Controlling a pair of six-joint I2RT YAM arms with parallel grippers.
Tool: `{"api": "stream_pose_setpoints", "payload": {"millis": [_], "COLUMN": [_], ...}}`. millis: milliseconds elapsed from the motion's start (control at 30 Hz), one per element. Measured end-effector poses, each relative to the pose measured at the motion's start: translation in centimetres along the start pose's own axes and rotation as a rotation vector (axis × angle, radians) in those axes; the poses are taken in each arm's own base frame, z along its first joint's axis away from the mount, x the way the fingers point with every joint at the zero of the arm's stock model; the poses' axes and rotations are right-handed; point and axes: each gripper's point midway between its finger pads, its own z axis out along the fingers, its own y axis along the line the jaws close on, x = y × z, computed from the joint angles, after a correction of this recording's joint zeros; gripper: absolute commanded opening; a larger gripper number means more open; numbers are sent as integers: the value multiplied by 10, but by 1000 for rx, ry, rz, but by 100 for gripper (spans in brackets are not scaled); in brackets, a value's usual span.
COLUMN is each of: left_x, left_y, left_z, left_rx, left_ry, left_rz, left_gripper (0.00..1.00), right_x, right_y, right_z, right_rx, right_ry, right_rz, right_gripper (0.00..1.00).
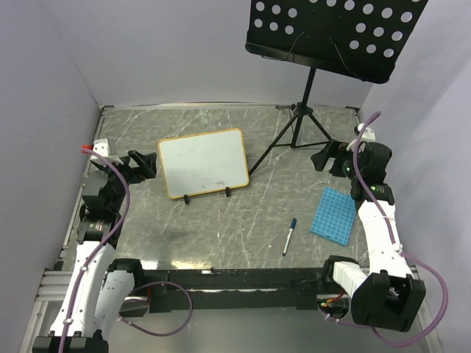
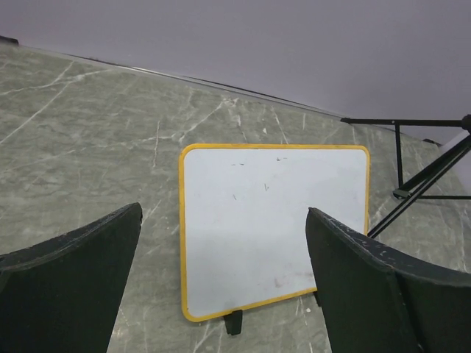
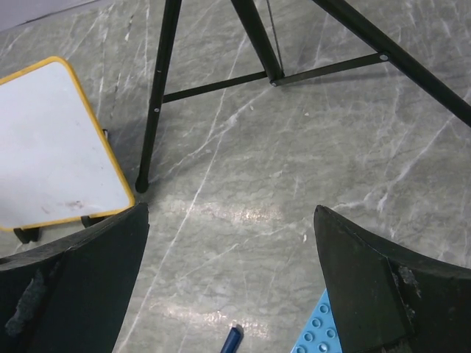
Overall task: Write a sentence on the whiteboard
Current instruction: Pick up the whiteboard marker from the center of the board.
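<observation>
The left gripper (image 1: 145, 163) hangs over the table's (image 1: 221, 220) left side with its claw wide and nothing in it. Just beside it stands the whiteboard (image 1: 204, 162), with only faint smudges and no words on it. A blue marker (image 1: 289, 236) lies near the blue tray (image 1: 334, 215). The right gripper (image 1: 329, 156) is wide too, holding nothing.

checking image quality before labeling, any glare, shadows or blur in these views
Top view: sharp, even light; soft shadow on the table in front of the whiteboard. Left wrist: board in focus and blank but for faint smudges, near fingers dark and soft. Right wrist: bright glare patch on the table, marker cut off at the bottom edge.
</observation>
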Motion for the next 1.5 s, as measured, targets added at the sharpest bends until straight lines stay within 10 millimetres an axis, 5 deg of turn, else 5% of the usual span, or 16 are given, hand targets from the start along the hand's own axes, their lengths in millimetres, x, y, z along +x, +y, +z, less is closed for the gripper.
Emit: {"api": "stream_pose_setpoints", "payload": {"millis": [267, 433, 733, 933, 1167, 1500], "left_x": [4, 14, 34, 41, 37, 37], "left_y": [-12, -15, -25, -32, -36, -37], "left_z": [0, 6, 10, 10, 9, 9], "left_rx": [69, 100, 171, 208, 227, 230], "left_ry": [22, 65, 148, 177, 173, 171], "left_rz": [0, -4, -15, -4, 0, 5], "left_gripper": [97, 97, 97, 97, 97, 97], "right_x": [4, 25, 112, 166, 200, 254], "right_y": [20, 48, 104, 87, 67, 39], "right_z": [-3, -11, -21, -33, -65, -62], "right_rx": [-135, -345, -648, -726, -948, -1203], "right_ry": [5, 38, 324, 567, 533, 736], "right_rz": [-62, -186, -524, -678, -1119, -1523], "right_gripper": [100, 100, 100, 100, 99, 77]}}
